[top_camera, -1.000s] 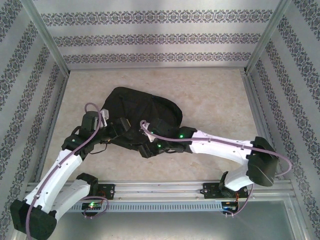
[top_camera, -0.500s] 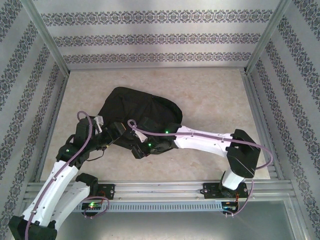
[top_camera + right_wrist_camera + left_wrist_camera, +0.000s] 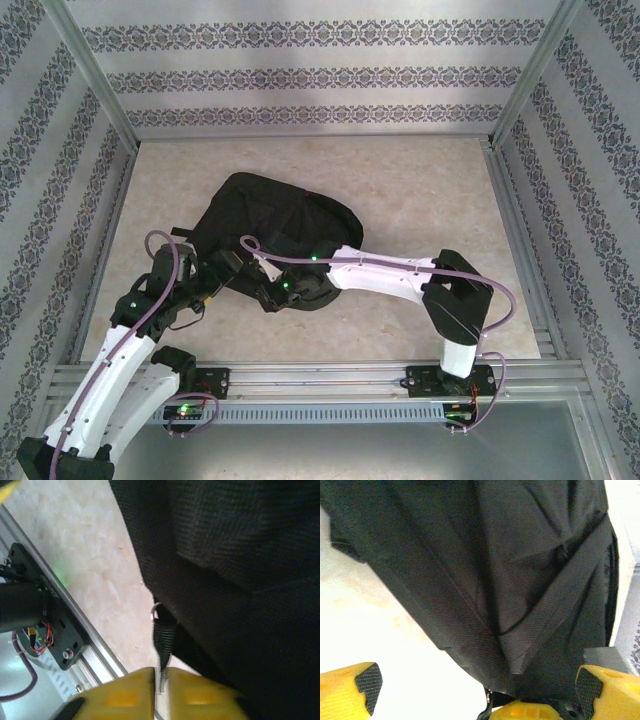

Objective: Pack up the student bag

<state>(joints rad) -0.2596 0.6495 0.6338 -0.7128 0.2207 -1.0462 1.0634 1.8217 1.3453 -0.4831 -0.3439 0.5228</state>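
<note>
The student bag (image 3: 275, 215) lies flat on the table (image 3: 430, 190), left of centre in the top external view, with its rounded end toward the right of the frame and its lower edge toward the arm bases. In the left wrist view its black fabric (image 3: 495, 555) covers the upper and right parts of the frame in loose folds; no opening is visible. In the right wrist view the bag (image 3: 240, 555) takes up the right half, and a narrow webbing tab (image 3: 162, 635) hangs from a small metal ring (image 3: 155, 611) at its edge, above the aluminium rail (image 3: 95, 650) in the lower left. The right gripper (image 3: 160, 677) has its yellow fingers pressed together on this tab, pinching it at the bottom centre of the frame; in the top external view it (image 3: 272, 292) sits at the bag's lower edge. The left gripper (image 3: 477, 680) is spread wide, one pad in each lower corner of its frame, holding nothing and facing the fabric; in the top external view it (image 3: 225, 265) is just beside the bag's lower left edge. Whether the tab is a zip pull or a strap end cannot be determined. The step in hand appears to be securing a hold on the bag to work a zip or reposition it. The next move probably requires a steady pull on the tab along its line, with the left gripper closing on nearby fabric as a counter-hold so the soft bag does not slide.
</note>
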